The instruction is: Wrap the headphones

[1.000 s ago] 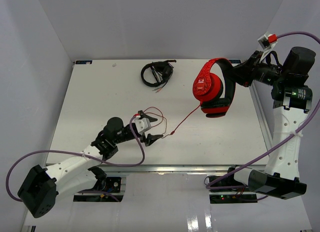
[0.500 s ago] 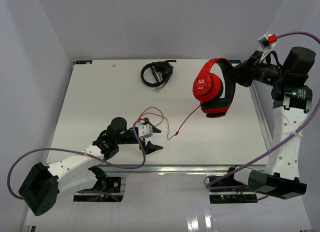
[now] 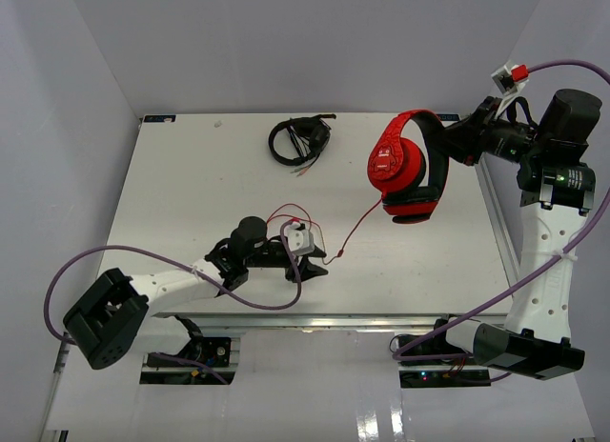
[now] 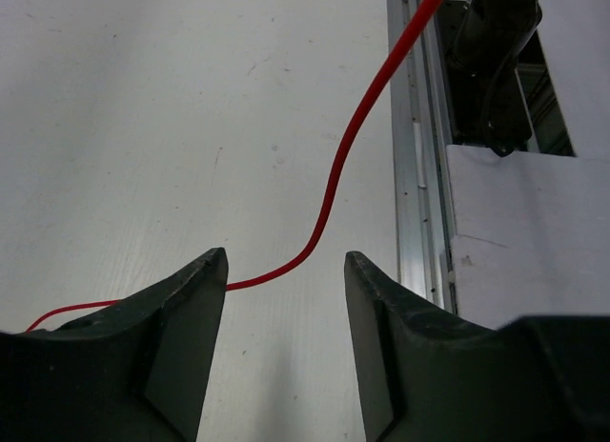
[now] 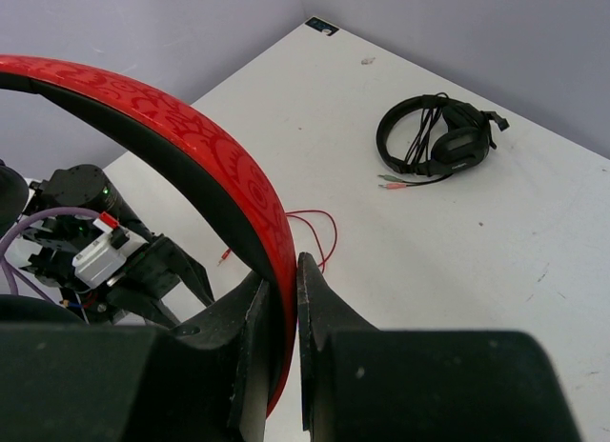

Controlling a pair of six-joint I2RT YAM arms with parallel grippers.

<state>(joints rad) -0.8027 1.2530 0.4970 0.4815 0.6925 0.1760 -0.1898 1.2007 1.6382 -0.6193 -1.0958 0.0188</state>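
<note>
Headphones (image 3: 417,183): earcups (image 3: 393,166) leftward, headband (image 3: 431,124) in right claw (image 3: 457,143)

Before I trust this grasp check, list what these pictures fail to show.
- Left wrist: the red cable passes behind the left claw; its end is hidden.
- Right wrist: the red headphones show only a stretch of band; the frame cuts off the rest.
- Top: claw-to-cable contact is too small to tell.

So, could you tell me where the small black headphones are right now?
In the top view the black headphones lie near the far edge of the table, about midway across, left of the red headphones that the right gripper holds up.
</note>
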